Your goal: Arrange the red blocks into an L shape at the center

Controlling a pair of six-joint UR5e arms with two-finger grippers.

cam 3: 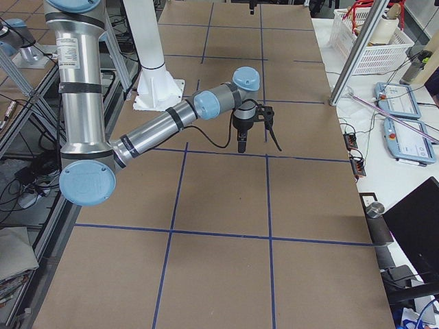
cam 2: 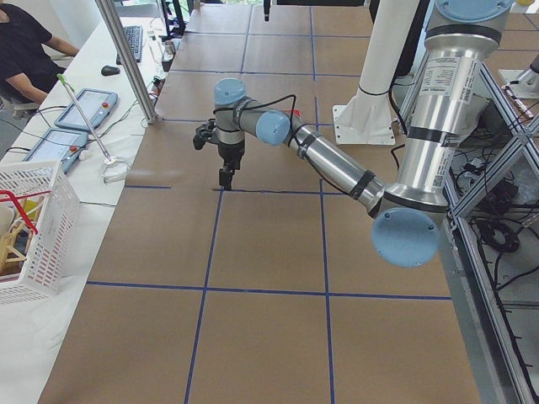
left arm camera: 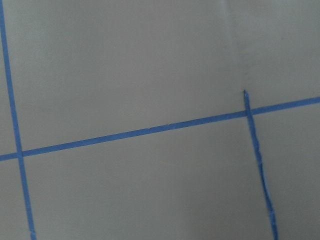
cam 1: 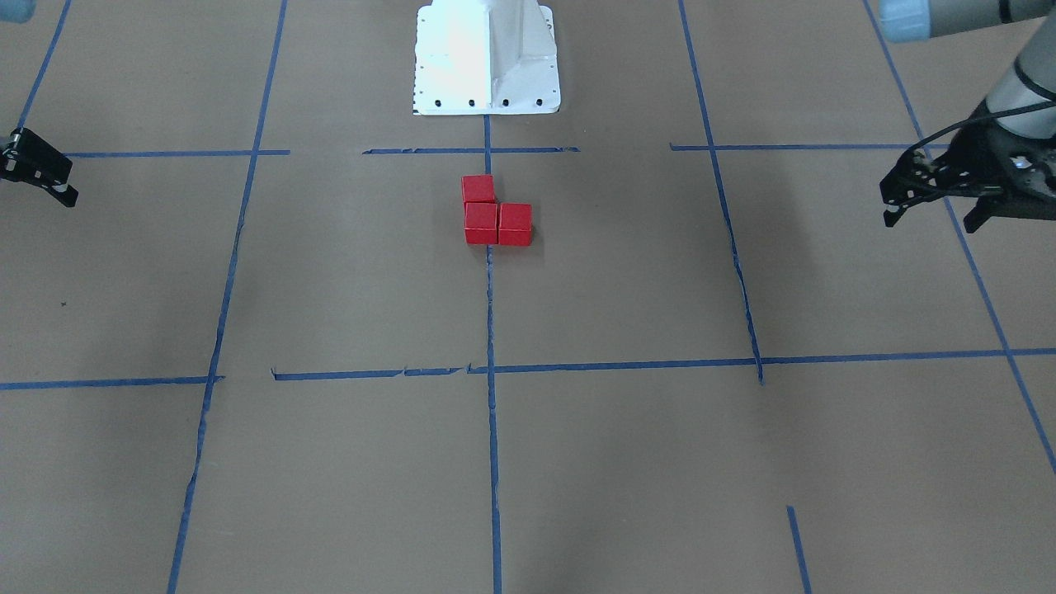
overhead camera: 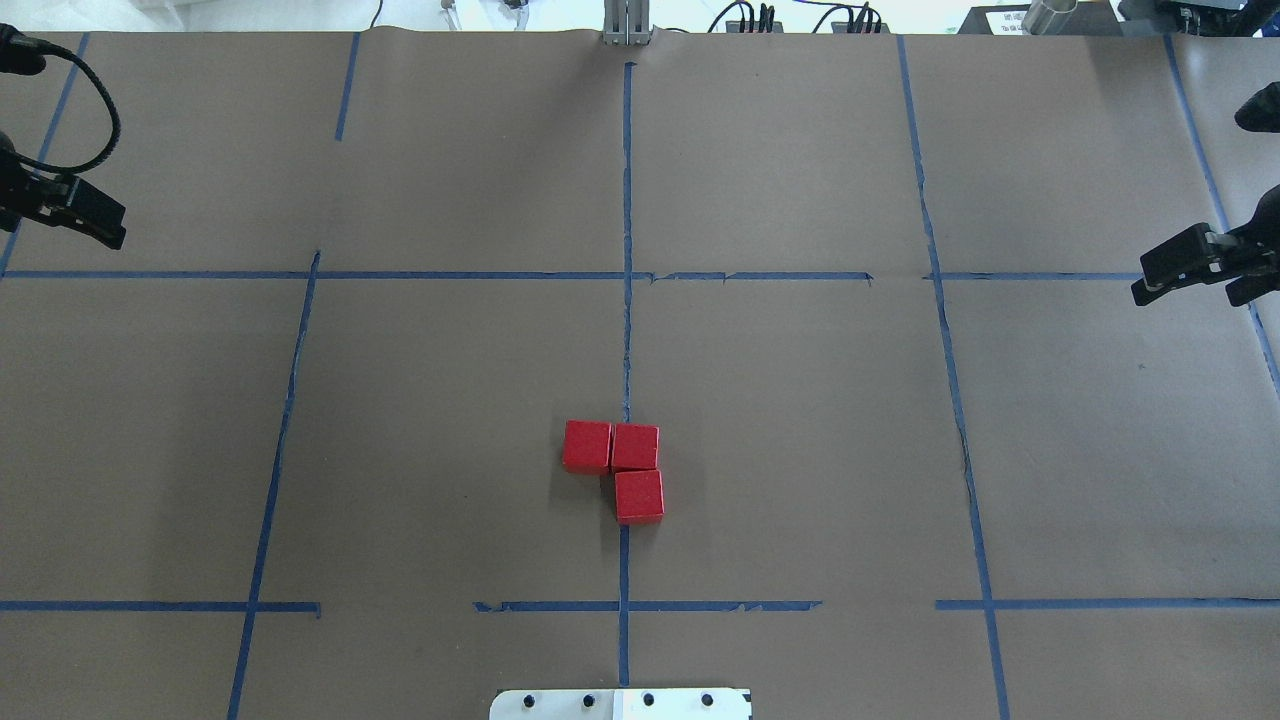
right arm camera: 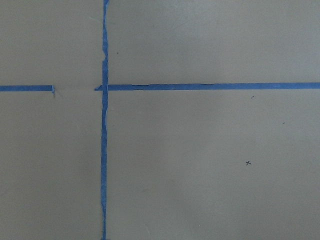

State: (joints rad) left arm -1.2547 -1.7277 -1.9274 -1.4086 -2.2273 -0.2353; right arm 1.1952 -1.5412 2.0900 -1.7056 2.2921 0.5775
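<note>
Three small bright-red matte cubes [overhead camera: 635,447] lay in an L on the middle blue tape line [overhead camera: 627,340]

All three cubes touched, resting on the brown paper-covered bench [overhead camera: 800,450]. Well off to that line's robot-left side, the left gripper [cam 1: 931,223] hung with its black fingers spread and empty. Well off to the other side, the right gripper [overhead camera: 1188,296] also had its fingers apart, holding nothing.

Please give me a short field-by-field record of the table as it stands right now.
Red blocks: three, touching, laid flat in an L
Location: on the middle blue tape line, near the robot's base
Left gripper: open, empty, far out on its own side
Right gripper: open, empty, far out on its own side
Task state: L appears formed
</note>
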